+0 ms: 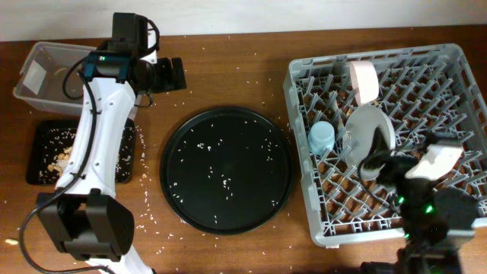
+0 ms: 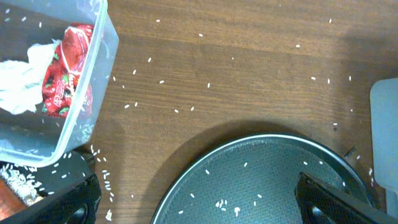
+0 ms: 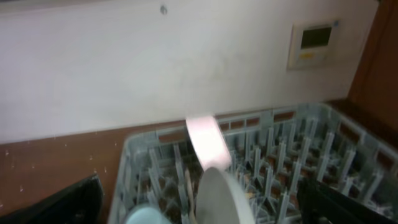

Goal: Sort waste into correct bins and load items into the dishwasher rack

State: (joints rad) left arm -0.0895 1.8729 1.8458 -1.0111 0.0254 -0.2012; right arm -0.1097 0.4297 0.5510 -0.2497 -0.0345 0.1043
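Observation:
The grey dishwasher rack (image 1: 456, 84) holds the pale pink bowl (image 1: 364, 80), the light blue cup (image 1: 321, 137) and the grey-white plate (image 1: 370, 133), which stands on edge. My right gripper (image 1: 403, 151) is open and empty just in front of the plate (image 3: 217, 196); the bowl (image 3: 208, 143) lies beyond, the cup (image 3: 146, 216) to the left. A thin pale piece (image 3: 188, 186) beside the plate is too blurred to name. My left gripper (image 1: 179, 74) is open and empty beside the clear tub (image 1: 46, 72), which holds the red wrapper (image 2: 65, 68) and white tissue (image 2: 22, 81).
The large round black tray (image 1: 226, 169) lies in the middle with rice grains on it. The shallow black tray (image 1: 38, 164) holds rice and brown scraps. Loose rice is strewn over the wooden table (image 2: 236, 74). A wall stands behind the rack (image 3: 280, 155).

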